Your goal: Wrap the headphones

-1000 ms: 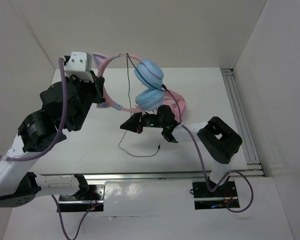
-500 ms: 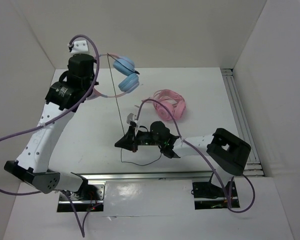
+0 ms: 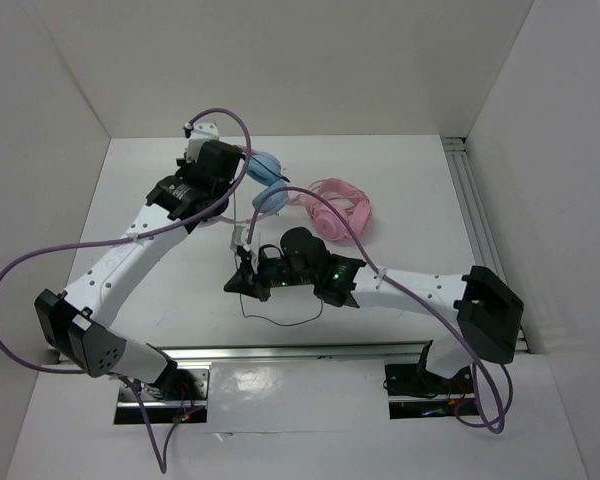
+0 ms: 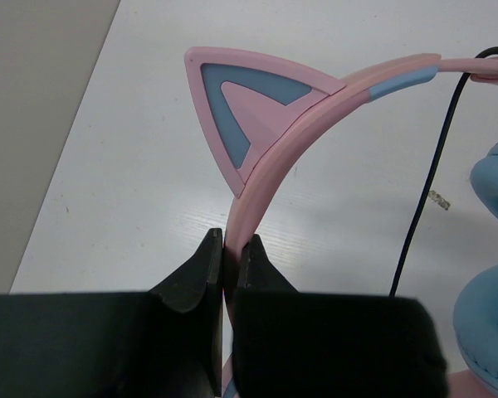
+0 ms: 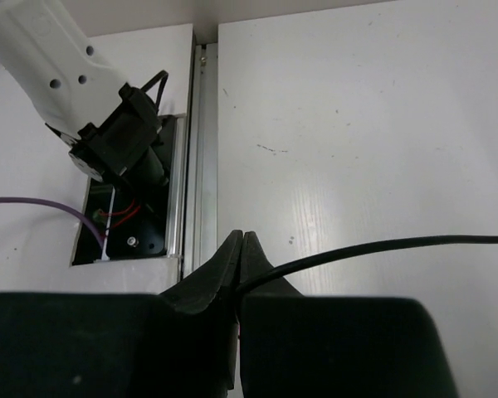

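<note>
The headphones have light blue ear cups (image 3: 267,168) and a pink cat-ear headband (image 4: 251,124). They hang well above the back of the table. My left gripper (image 3: 220,200) is shut on the headband just below the cat ear; in the left wrist view its jaws (image 4: 230,249) pinch the pink band. The thin black cable (image 4: 423,191) runs down beside the cups. My right gripper (image 3: 234,286) is shut on the cable (image 5: 382,247) near the table's front middle. The cable's loose end (image 3: 280,320) curls on the table.
All-pink headphones (image 3: 338,205) lie at the back, right of the blue cups. A metal rail (image 3: 485,230) runs along the right edge, and another (image 5: 199,166) along the front edge by the left arm's base (image 5: 116,137). White walls stand around the table.
My left arm has swung down, lowering the headphones from high up to nearer the table. My right gripper has slid left and nearer with the cable.
</note>
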